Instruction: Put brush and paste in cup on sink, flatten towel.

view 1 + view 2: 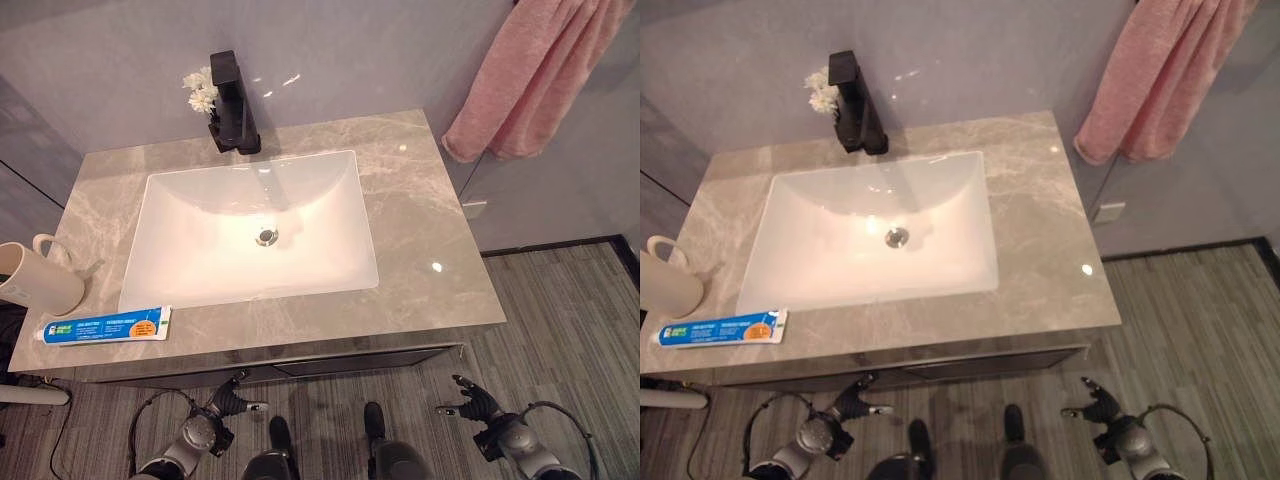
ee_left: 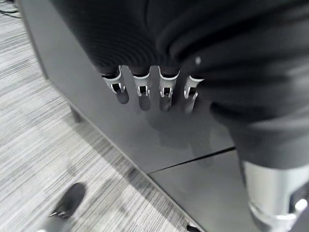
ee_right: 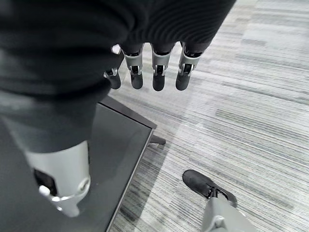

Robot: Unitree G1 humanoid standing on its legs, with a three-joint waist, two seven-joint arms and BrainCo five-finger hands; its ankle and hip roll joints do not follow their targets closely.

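Three task items visible, none held. Blue-and-white toothpaste tube lies flat on the grey marble-look countertop, near its front edge, at the front-left corner of the white rectangular basin. Cream ceramic mug with handle sits on the counter's left edge, just beside the tube, apart from it; can't tell if a brush is inside, no brush seen elsewhere. Pink terry towel hangs bunched on the wall, just right of the counter

Left hand and right hand hang low in front of the dark cabinet, below counter level. Fingers on both straight and relaxed, nothing in either

Handling, my read:
- tube: light, soft, glossy so likely slippery; pinch across the flat body near the middle, not the crimped end; squeezing hard risks pushing paste out at the cap
- mug: rigid, heavier, fragile if knocked off the edge; it sits close to the rim, so steady it before dropping anything in
- towel: soft, limp, drapes; take a lower hem corner and pull outward to spread

Black square faucet and white flower sprig at the back are clear of the work
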